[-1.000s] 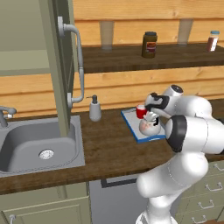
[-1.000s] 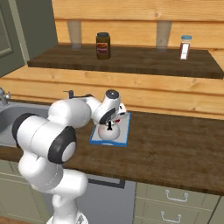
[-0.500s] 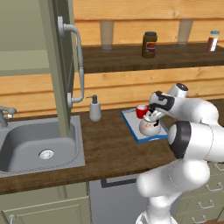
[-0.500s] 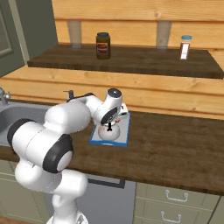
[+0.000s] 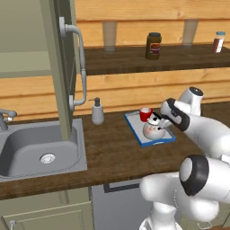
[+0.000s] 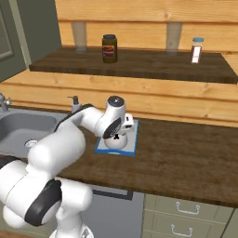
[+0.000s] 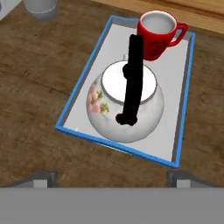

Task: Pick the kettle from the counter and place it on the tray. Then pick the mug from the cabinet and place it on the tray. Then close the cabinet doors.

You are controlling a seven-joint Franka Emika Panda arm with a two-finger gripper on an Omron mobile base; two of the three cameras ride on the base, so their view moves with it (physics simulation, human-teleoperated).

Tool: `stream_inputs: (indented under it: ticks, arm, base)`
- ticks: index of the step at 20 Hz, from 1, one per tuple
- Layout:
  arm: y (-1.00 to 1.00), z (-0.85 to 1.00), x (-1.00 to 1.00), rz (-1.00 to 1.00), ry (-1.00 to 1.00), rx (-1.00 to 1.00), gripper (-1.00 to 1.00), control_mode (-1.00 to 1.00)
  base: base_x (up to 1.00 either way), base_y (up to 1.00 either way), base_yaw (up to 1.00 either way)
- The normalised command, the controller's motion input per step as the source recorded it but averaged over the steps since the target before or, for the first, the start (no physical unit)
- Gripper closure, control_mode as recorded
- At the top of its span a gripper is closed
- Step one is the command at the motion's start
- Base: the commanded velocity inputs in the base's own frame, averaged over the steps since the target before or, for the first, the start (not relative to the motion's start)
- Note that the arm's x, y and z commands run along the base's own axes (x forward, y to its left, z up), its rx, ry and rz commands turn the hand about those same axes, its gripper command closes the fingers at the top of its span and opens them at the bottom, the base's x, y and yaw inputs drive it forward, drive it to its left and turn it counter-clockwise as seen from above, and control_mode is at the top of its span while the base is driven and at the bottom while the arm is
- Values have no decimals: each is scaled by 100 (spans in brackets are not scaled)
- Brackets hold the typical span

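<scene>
Centre frame, one kettle and one mug stand together on the tray, both apparently delivered. The gripper hovers just above them with its fingers spread, holding nothing. At upper left, one cabinet door hangs open, presumably awaiting closing.

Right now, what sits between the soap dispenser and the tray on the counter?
Nothing: in the left base view, bare dark wood counter separates the soap dispenser from the tray.

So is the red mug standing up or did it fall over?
Standing up. The mug sits on the tray behind the kettle, its open mouth facing upward.
</scene>
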Motion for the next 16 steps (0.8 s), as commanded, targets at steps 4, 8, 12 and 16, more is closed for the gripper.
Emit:
stream_inputs:
  ticks: [4,8,12,16]
  arm:
    - [9,44,-60,-25,-2,0,-100,-100]
    - [16,40,-48,-40,-5,0,-100,-100]
    - [13,35,-55,-33,-4,0,-100,-100]
    - [20,25,-51,-17,0,0,-100,-100]
  base:
    - [0,0,0]
    - [0,0,0]
    - [0,0,0]
    - [0,0,0]
